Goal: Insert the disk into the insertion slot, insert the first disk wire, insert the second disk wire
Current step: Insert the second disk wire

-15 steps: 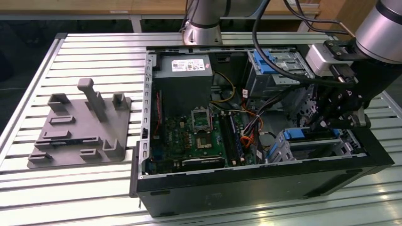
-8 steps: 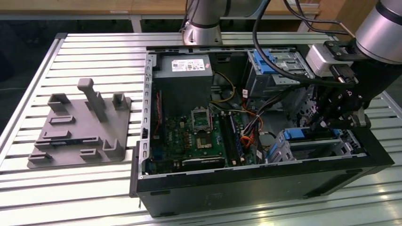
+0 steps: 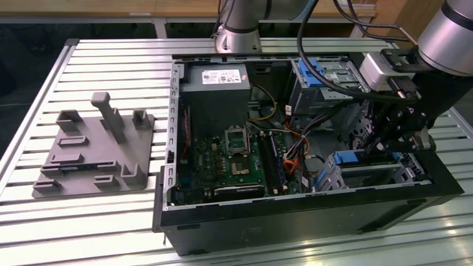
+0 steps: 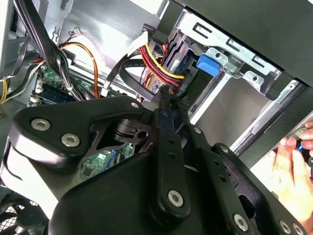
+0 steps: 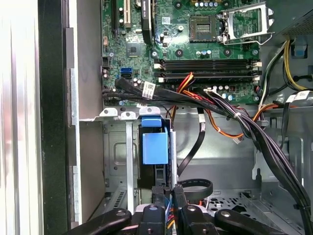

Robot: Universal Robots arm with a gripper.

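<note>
Colours inside the open computer case

The case (image 3: 296, 221) is black; the motherboard (image 3: 236, 160) is green. The disk (image 5: 154, 147) shows bright blue carrier plastic in its silver insertion slot (image 5: 122, 161). Red, yellow, orange and black wires (image 4: 159, 68) bunch there. The gripper (image 5: 166, 193) is black; the grey fixture (image 3: 92, 149) sits on the pale slatted bench (image 3: 74, 221).

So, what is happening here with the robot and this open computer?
A robot arm is working inside an open computer case on a slatted table. Its gripper is down at the small metal drive cage, in the case corner at the exterior view's right. The disk, in its blue carrier, sits in that cage already. The gripper is close to the wires behind the disk. A person's hand is beside the case.
</note>
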